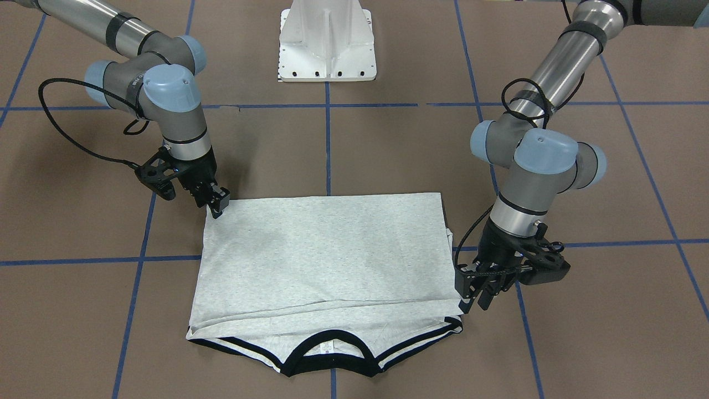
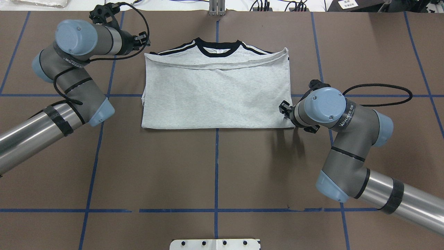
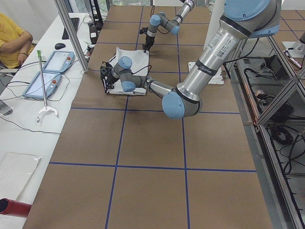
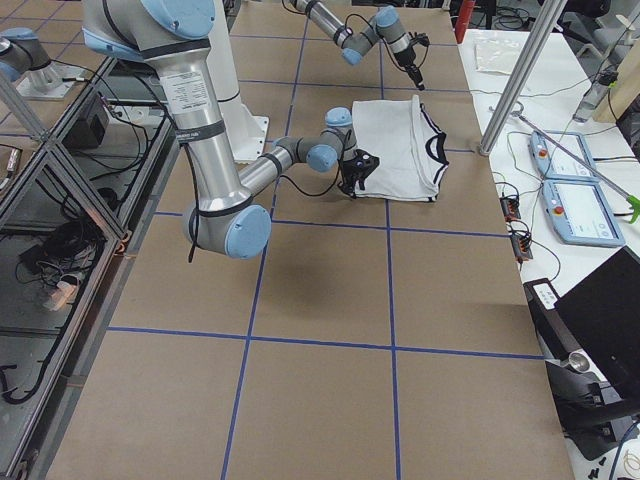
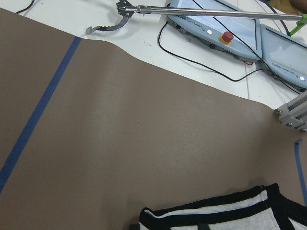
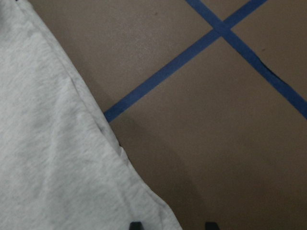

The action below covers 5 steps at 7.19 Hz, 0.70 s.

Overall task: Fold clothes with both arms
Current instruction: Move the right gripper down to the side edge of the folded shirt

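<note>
The light grey T-shirt (image 1: 327,255) lies flat on the brown table, its lower half folded up over the chest. The print is hidden; the black collar (image 2: 218,48) and shoulder stripes show at the far edge. My left gripper (image 1: 473,291) is open just off the shirt's far corner beside the striped sleeve (image 5: 216,213). It also shows in the overhead view (image 2: 141,38). My right gripper (image 1: 217,206) is open at the near folded corner, one fingertip (image 6: 135,224) over the cloth edge (image 6: 48,143), holding nothing. It also shows in the overhead view (image 2: 285,111).
The white pedestal base (image 1: 328,50) stands behind the shirt on the robot's side. Blue tape lines (image 2: 216,166) grid the table. Beyond the far edge are teach pendants (image 5: 216,24), a grabber tool (image 5: 120,19), a metal post (image 3: 71,33) and a seated person (image 3: 12,38).
</note>
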Available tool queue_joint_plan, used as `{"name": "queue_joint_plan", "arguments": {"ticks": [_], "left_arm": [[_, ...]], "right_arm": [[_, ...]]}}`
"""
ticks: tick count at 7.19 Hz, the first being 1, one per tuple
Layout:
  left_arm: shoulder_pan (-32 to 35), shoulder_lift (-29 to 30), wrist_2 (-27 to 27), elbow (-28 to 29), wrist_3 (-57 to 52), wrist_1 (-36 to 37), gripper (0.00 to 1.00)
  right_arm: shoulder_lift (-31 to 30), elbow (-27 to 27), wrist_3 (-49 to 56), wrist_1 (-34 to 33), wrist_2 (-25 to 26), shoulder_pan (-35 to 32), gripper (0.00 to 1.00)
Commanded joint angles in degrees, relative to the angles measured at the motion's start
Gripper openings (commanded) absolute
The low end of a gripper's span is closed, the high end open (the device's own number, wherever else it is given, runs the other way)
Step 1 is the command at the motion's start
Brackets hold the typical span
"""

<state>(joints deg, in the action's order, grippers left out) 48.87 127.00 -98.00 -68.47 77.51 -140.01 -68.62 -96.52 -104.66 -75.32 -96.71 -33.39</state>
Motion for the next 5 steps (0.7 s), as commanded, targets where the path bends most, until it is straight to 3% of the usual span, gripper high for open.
{"name": "queue_joint_plan", "arguments": {"ticks": [1,3,5], "left_arm": [[0.00,0.00,0.00,0.00,0.00,0.00,0.50],[0.09,0.00,0.00,0.00,0.00,0.00,0.50],[0.09,-0.35,-0.09,-2.19,0.00,-0.09,0.50]], "right_arm": [[0.42,-0.41,0.07,0.00,-0.32,-0.01,0.00],[-0.28,-3.48,0.07,-0.26,-1.45,-0.18,0.00],[-10.06,-15.81,-0.20,-0.70,-5.57,-0.18,0.00]]}}
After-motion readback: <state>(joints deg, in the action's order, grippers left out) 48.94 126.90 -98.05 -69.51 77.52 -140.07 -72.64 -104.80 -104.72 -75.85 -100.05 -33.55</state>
